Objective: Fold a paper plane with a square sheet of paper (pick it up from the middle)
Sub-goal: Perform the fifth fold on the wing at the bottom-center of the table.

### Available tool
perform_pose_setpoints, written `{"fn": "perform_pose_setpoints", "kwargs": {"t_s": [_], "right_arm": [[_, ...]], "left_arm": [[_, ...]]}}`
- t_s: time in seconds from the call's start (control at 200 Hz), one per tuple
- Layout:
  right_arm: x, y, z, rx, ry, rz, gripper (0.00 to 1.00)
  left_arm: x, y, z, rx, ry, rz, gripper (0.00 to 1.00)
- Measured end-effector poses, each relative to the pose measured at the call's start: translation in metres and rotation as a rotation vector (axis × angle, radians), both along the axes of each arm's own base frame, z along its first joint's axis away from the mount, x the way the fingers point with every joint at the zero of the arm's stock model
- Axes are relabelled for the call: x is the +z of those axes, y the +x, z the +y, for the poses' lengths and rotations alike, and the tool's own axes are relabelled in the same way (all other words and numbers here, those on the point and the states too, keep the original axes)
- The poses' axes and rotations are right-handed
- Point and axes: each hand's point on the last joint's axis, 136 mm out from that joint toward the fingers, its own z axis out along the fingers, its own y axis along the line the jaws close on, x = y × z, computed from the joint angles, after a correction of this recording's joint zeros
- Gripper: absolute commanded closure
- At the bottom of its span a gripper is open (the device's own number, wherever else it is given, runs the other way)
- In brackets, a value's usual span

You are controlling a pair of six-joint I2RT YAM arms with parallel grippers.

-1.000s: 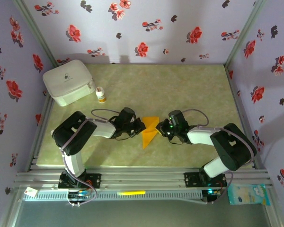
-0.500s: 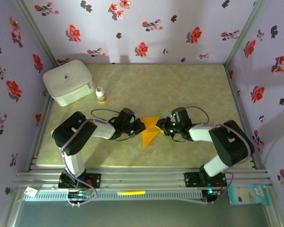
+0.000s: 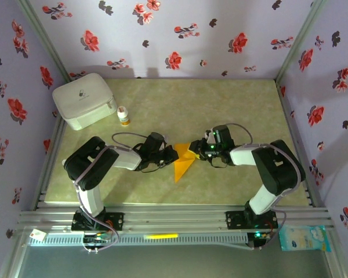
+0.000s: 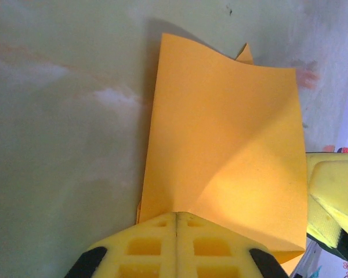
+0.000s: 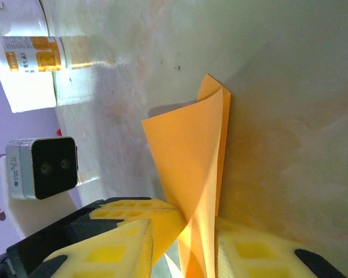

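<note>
left gripper (image 4: 178, 215): we see it clamped on the square sheet of paper (image 4: 220, 139)
right gripper (image 5: 185, 231): jaws parted, sheet edge between them
sheet place: down-right of the bottle (image 3: 123, 116) in top view, well apart
sheet shape: folded, flap raised

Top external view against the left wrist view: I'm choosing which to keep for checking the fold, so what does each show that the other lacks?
Top external adds surroundings: the white case and small bottle at the far left corner of the table. Left wrist adds close detail: the left gripper shut on the near edge of the orange paper, which is bowed, not flat. Shared: that paper between the left gripper and the right gripper.
</note>
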Motion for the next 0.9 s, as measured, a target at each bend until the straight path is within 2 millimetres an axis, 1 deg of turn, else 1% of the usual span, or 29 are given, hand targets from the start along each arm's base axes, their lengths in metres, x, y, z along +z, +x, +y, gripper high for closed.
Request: {"fn": "perform_pose_setpoints", "kwargs": {"t_s": [0.14,0.225,0.33,0.385,0.5,0.57,0.605,0.72,0.79,0.845,0.9], "right_arm": [[-0.007,0.0,0.001,0.022,-0.003,0.017,0.74],[-0.009,0.0,0.001,0.034,-0.004,0.018,0.79],[-0.009,-0.001,0.001,0.04,-0.003,0.016,0.9],[-0.009,-0.001,0.001,0.042,-0.005,0.013,0.92],[-0.009,-0.002,0.0,0.039,-0.007,0.023,0.96],[-0.008,-0.001,-0.002,0.025,-0.012,0.031,0.98],[-0.006,-0.001,-0.002,0.019,-0.013,0.028,0.99],[0.002,0.004,-0.005,-0.033,-0.013,0.034,1.0],[0.004,0.008,-0.008,-0.084,-0.01,0.045,1.0],[0.004,0.008,-0.011,-0.122,-0.012,0.059,1.0],[0.002,0.007,-0.014,-0.164,-0.021,0.077,1.0]], "left_arm": [[0.0,0.0,0.0,-0.001,0.0,-0.001,1.0],[0.0,0.0,0.0,-0.001,0.0,-0.001,1.0],[0.0,0.0,0.0,-0.001,0.0,-0.002,1.0],[0.001,0.0,0.0,-0.001,0.001,-0.002,1.0],[0.004,-0.006,0.008,-0.004,0.04,0.009,0.86],[0.016,-0.009,0.015,-0.016,0.065,-0.013,0.78],[0.025,-0.009,0.017,-0.027,0.07,-0.037,0.75],[0.067,-0.003,0.018,-0.069,0.069,-0.176,0.72],[0.087,-0.001,0.018,-0.089,0.071,-0.256,0.7],[0.095,-0.002,0.018,-0.107,0.084,-0.301,0.69],[0.095,-0.007,0.016,-0.137,0.106,-0.33,0.68]]}}
